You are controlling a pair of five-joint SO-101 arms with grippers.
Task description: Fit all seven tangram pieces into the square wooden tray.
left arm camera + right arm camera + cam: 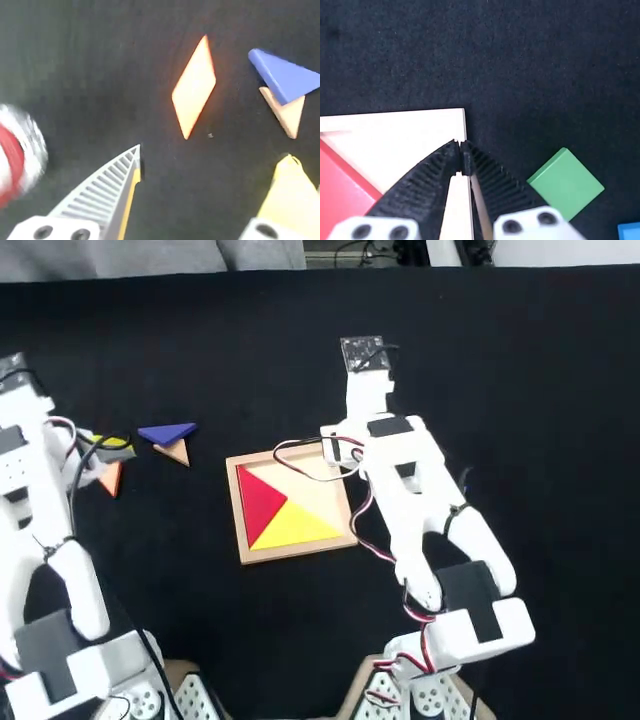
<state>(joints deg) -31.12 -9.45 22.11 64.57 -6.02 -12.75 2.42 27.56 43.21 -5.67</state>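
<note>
Tangram pieces (285, 515) are flat with plain matte faces: a red triangle (262, 495) and a yellow triangle (297, 528) lie inside the pale square wooden tray (243, 530) on fuzzy black cloth (200, 340). At ten o'clock from the tray sit a blue triangle (168, 431), a bare-wood triangle (176, 451) touching it, and an orange parallelogram (194, 93). The left gripper (214, 152) hovers near the parallelogram with its ribbed fingers spread wide, while the right gripper (461, 146), black ribbed fingers pressed together, is over a tray corner near a green square (565, 182).

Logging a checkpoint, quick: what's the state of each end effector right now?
Left end effector: open, holding nothing.
Right end effector: closed, nothing visibly held.
</note>
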